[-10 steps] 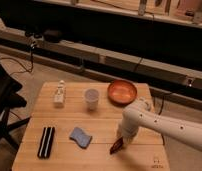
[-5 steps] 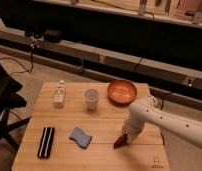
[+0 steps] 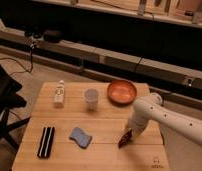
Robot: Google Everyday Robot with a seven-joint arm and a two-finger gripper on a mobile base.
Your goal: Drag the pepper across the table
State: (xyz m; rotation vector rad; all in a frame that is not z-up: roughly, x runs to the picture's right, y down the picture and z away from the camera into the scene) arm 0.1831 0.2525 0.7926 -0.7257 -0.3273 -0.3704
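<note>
the gripper (image 3: 128,135) is low over the right part of the table (image 3: 101,125), at the end of the white arm (image 3: 159,112) that reaches in from the right side. the pepper (image 3: 124,139) is right at it, a small dark red shape against the wood, with its point toward the front edge. the gripper touches the pepper; i cannot tell how its fingers stand. i think the arm comes down steeply so that it can slide the pepper along the planks without lifting it.

the other things stay away from this place: the orange bowl (image 3: 121,92) is behind the arm, the cup (image 3: 91,98) is near the middle at the back, the small bottle (image 3: 59,93) is at the back left. the blue sponge (image 3: 80,137) lies left of the pepper, and the dark flat object (image 3: 46,141) is further left. a drag toward the left would, in my judgement, meet the sponge, so that direction needs care.
</note>
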